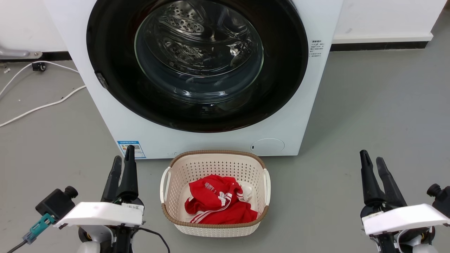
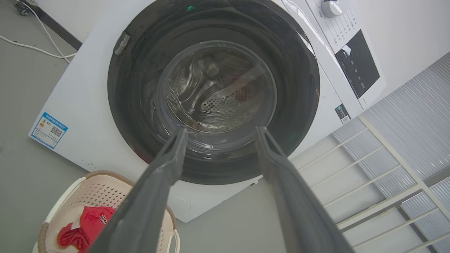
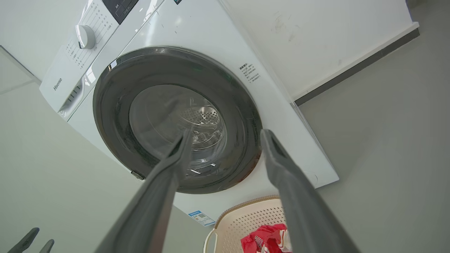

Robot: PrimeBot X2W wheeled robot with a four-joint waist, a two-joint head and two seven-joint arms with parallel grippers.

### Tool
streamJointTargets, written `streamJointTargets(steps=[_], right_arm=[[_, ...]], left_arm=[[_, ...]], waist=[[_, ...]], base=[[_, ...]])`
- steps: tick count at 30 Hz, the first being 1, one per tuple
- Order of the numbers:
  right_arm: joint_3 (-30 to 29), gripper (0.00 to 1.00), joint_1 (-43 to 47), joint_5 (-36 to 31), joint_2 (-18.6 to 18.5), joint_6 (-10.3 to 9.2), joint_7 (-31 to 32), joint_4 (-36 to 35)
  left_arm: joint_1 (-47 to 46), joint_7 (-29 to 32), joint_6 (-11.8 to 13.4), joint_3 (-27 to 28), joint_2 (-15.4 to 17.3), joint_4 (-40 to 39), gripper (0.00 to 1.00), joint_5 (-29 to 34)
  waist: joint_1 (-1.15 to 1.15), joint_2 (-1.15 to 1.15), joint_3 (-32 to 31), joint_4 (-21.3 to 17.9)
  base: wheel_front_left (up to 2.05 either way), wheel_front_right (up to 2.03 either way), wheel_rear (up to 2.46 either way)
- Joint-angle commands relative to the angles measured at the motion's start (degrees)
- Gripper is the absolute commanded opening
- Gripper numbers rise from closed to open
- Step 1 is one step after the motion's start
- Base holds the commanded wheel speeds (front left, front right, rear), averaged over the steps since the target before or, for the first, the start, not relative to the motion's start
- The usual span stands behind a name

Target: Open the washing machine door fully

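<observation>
The white washing machine (image 1: 316, 105) stands ahead of me on the grey floor. Its round glossy black door (image 1: 197, 59) with the clear glass bowl lies flush against the front, shut; a small metal piece (image 1: 102, 80) sits at its left edge. My left gripper (image 1: 123, 153) is low at the left, open and empty, well short of the machine. My right gripper (image 1: 371, 156) is low at the right, also open and empty. The left wrist view has the door (image 2: 214, 91) beyond my open left gripper (image 2: 221, 130). In the right wrist view the door (image 3: 175, 119) lies past my open right gripper (image 3: 226, 133).
A cream perforated basket (image 1: 216, 153) holding a red garment (image 1: 218, 205) stands on the floor right before the machine, between my arms. White cables (image 1: 42, 105) trail on the floor at the left. A white railing (image 2: 386, 168) shows beside the machine in the left wrist view.
</observation>
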Motion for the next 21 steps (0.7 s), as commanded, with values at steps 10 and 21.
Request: streamJointTargets(steps=[10,21], right_arm=[[0.66,1.0,0.29,-9.7,0.07,0.0,-1.48,-1.39],[1.41,1.0,0.84,-18.57,0.13,0.0,-1.31,-2.11]], left_arm=[[-0.26,-1.93,0.49,-1.7,0.03,-1.48,1.0,12.19],[0.09,-3.59,1.84,-3.4,-0.04,-1.07,1.0,23.32]], waist=[[0.0,0.0,-0.1,-0.06],[0.0,0.0,-0.23,-0.07]], base=[[0.0,0.0,0.0],[0.0,0.0,0.0]])
